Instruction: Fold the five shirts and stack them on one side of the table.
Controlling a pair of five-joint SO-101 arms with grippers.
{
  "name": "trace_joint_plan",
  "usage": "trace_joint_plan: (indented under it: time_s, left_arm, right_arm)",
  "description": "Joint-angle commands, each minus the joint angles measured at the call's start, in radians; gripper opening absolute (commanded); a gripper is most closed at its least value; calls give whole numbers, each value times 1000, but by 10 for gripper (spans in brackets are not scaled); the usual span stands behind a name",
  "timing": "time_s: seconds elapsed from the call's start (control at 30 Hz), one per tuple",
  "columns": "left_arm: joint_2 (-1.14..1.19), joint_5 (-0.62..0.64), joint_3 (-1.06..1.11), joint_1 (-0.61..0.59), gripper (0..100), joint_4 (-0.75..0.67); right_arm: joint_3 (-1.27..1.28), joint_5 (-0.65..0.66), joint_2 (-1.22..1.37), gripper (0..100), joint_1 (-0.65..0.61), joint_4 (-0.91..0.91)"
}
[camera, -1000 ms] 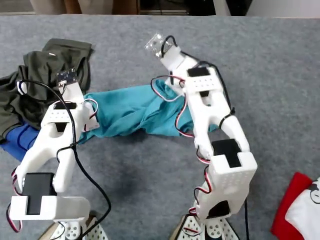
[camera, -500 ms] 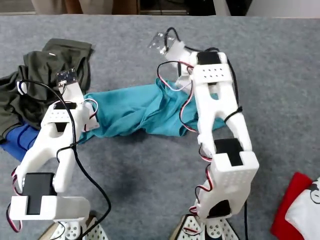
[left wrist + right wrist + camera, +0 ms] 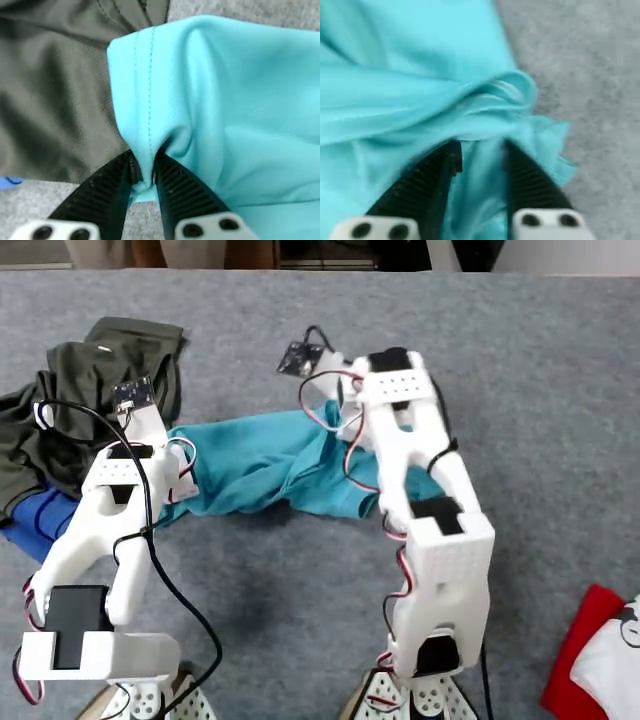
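Observation:
A teal shirt lies bunched and stretched across the middle of the grey table. My left gripper is shut on a folded hem at the shirt's left end, next to a dark olive shirt. In the high view that gripper sits under its wrist at the teal shirt's left tip. My right gripper has a thick bunch of teal cloth between its black fingers, near the shirt's far edge.
The dark olive shirt is heaped at the far left with a blue shirt below it. A red and white shirt lies at the near right corner. Bare grey table spreads to the right.
The right arm's wrist has swung to the left over the teal shirt's far edge. The left arm and its hold have stayed put.

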Motion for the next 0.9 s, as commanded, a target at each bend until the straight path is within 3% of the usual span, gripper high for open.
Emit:
trace_joint_plan:
  time_s: [0.0, 0.27, 0.5, 0.67, 0.87]
  left_arm:
    - [-2, -6, 2, 11, 18, -9]
    - [-2, -6, 2, 12, 18, -9]
    - [-2, -6, 2, 12, 18, -9]
    - [-2, -6, 2, 12, 18, -9]
    - [-2, -6, 2, 12, 18, -9]
  right_arm:
    - [-114, 5, 15, 23, 71, 18]
    - [-252, 9, 61, 12, 189, 150]
    - [-435, -18, 59, 19, 162, 391]
    - [-516, -46, 65, 152, 99, 523]
    - [-394, -51, 65, 257, 31, 511]
